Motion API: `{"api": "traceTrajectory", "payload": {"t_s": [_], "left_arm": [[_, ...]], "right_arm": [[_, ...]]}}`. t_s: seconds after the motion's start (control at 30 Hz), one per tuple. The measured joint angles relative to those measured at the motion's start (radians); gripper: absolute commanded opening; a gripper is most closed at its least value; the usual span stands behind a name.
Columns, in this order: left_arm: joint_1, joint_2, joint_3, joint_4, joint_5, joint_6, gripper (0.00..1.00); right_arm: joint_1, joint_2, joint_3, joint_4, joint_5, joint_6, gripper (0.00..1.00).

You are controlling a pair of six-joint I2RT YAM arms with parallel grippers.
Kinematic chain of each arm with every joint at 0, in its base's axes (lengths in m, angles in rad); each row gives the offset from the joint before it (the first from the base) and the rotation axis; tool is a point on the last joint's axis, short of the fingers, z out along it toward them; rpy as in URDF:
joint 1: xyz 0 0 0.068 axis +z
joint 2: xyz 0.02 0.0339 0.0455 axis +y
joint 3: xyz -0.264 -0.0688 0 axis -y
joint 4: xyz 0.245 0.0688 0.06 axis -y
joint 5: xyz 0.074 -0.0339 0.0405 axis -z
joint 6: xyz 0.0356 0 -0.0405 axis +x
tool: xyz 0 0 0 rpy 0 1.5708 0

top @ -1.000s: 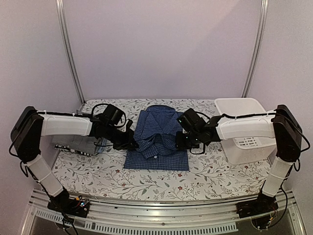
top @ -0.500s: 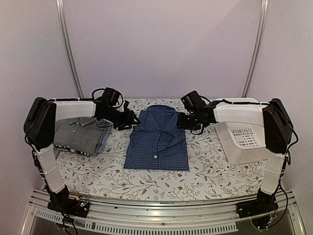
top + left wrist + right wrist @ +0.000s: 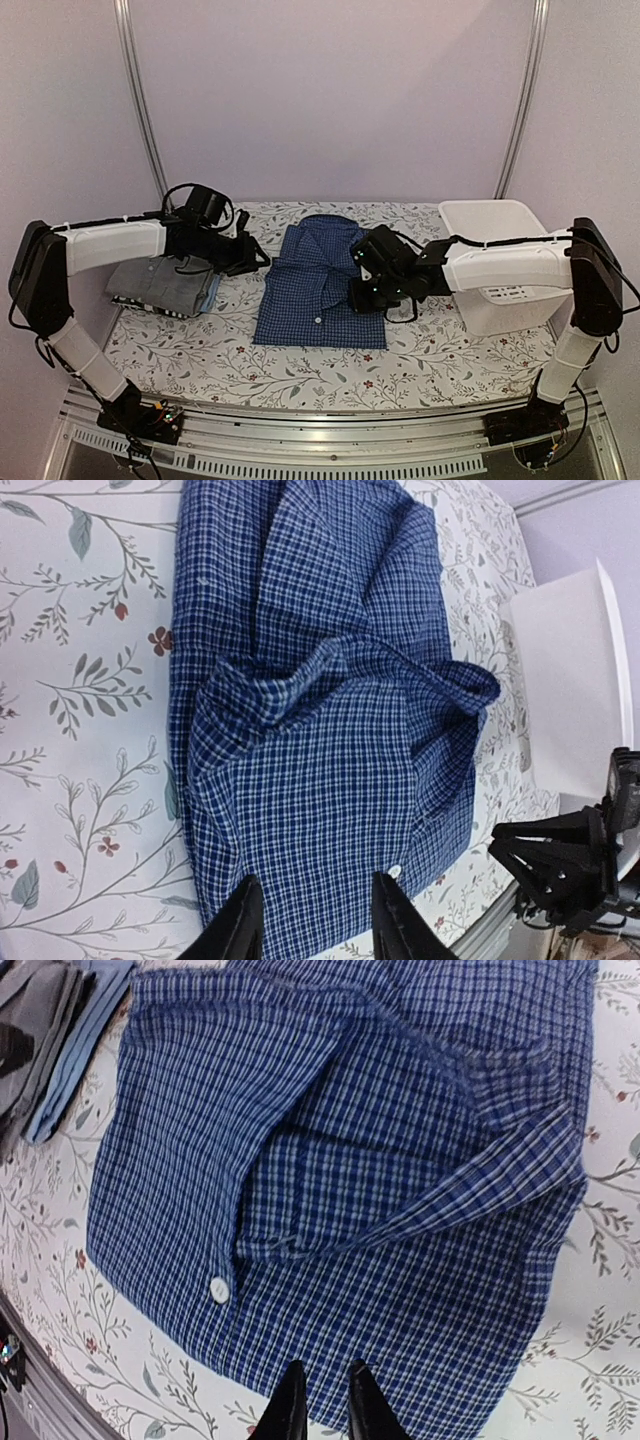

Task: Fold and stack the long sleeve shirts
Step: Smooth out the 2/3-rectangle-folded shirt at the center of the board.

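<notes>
Both arms have shifted since half a second back. The right one has moved from the far end to above the shirt's right side, and the left one has drawn off to the left.

1. Blue checked shirt (image 3: 320,290): middle of the table (image 3: 430,350), partly folded, collar at the far end, buttons up. I judge its fold not yet done. It is not yet stacked.
2. Pile of folded shirts (image 3: 165,285): left side, grey on top, light blue and striped edges below. I read these as finished.
3. Left gripper (image 3: 315,878): just beside the blue shirt's far left edge, fingers apart, holding nothing.
4. Right gripper (image 3: 325,1365): over the shirt's right edge, fingers nearly together. I cannot tell whether they pinch cloth.
5. Basket (image 3: 500,310): right side, well apart from the shirt. I cannot make out anything in it.

Left to do, as I judge it: finish folding the blue shirt, then carry it onto the left pile.
</notes>
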Motion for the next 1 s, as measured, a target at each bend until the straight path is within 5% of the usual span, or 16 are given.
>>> {"api": "traceTrajectory", "payload": {"t_s": [0.4,1.0], "left_arm": [[-0.067,-0.029,-0.077,0.007,0.002,-0.020,0.24],[-0.067,0.039,-0.004,-0.001,0.006,-0.004,0.25]], "right_arm": [[0.027,0.176,0.014,0.101,-0.100,0.053,0.12],[-0.226,0.391,0.388,0.099,-0.139,-0.027,0.43]]}}
